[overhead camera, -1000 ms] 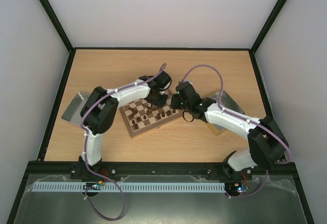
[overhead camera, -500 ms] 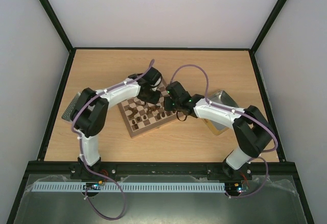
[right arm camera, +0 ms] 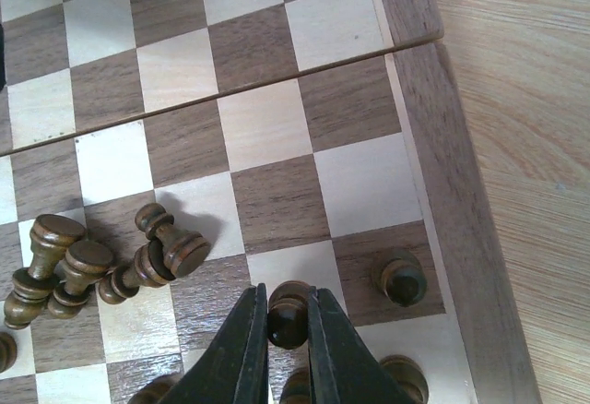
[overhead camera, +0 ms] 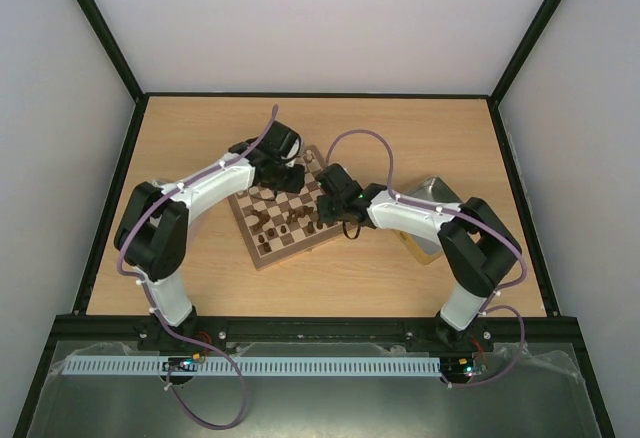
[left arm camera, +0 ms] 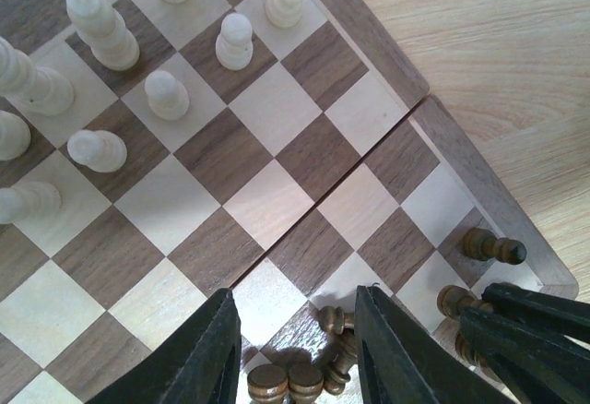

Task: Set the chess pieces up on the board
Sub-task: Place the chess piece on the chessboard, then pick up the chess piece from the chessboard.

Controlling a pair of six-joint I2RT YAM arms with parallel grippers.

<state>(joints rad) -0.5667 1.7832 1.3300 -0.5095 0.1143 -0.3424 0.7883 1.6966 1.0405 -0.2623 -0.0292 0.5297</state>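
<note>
Step, likely: setting dark pawn (right arm camera: 289,323) on board (right arm camera: 456,201), near right edge, just beside upright pawn (right arm camera: 403,278). Grip: right tool (right arm camera: 287,301) clenched on its head. Pawn upright, long axis vertical, head twd cam. Idle: left tool (left arm camera: 297,298) released, empty, above fallen dark pcs (left arm camera: 286,383). Next, prob: unclench, lift straight up, no bumping neighbours.

we see both arms reaching over the board (overhead camera: 268,254): left gripper (overhead camera: 292,175) at its far edge, right gripper (overhead camera: 328,210) over its right side. dark pieces (overhead camera: 290,223) cluster mid-board. silver tray (overhead camera: 447,198) sits right, partly under the right arm.
</note>
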